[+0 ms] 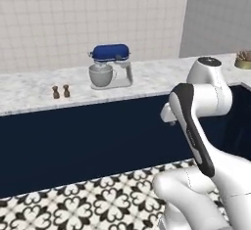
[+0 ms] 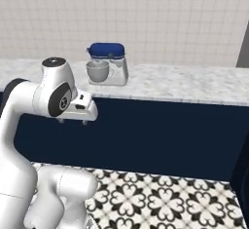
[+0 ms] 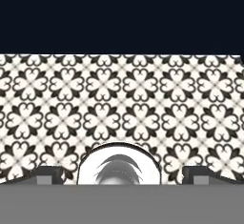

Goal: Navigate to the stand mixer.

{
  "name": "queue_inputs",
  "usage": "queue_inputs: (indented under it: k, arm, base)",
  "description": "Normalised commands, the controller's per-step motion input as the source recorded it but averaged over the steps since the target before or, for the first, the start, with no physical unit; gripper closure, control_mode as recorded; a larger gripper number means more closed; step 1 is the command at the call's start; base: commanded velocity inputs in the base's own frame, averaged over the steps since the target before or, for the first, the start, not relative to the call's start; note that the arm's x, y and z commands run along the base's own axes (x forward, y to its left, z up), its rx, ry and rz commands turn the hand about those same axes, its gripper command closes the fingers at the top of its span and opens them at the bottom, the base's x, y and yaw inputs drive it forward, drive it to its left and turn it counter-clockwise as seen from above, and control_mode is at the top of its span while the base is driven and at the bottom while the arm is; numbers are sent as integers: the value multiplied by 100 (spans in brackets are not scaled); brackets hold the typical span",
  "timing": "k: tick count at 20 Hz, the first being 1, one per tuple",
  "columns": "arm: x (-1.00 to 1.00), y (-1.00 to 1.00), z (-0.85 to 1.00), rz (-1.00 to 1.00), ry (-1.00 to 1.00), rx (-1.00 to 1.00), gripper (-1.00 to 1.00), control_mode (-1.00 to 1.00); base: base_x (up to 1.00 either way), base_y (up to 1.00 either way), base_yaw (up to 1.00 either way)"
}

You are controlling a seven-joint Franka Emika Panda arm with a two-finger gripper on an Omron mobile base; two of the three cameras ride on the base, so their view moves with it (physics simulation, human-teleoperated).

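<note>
Far left on the counter [image 1: 29, 89]: two small brown shakers [image 1: 61, 92], standing side by side, well apart from anything else. Not your target.

Right of them, toward the back wall: the stand mixer [image 1: 111, 66], blue head over a grey bowl and base, upright. In the right base view it sits left of centre, mixer [image 2: 107, 64] facing you across the dark blue cabinet front [image 2: 160, 135].

You're squared up to the right stretch of counter. A band of patterned floor tile [image 1: 73, 204] separates the base from the cabinets, so my read: mostly there, a short closing drive left.

The arm is folded, hand pointing at the floor. Claw [image 3: 122, 173]: fingers set wide apart, nothing between them.

Far right: a small bowl [image 1: 243, 61] at the counter's corner.
</note>
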Motion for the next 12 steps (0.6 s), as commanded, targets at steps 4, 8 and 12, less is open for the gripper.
queue_inputs:
  k: [4, 8, 12]
  arm:
    - [0, 0, 0, 0, 0, 0, -100, 100]
    - [0, 0, 0, 0, 0, 0, -100, 100]
    - [0, 0, 0, 0, 0, 0, -100, 100]
  base:
    - [88, 52, -14]
    - [93, 45, -12]
    - [86, 34, -9]
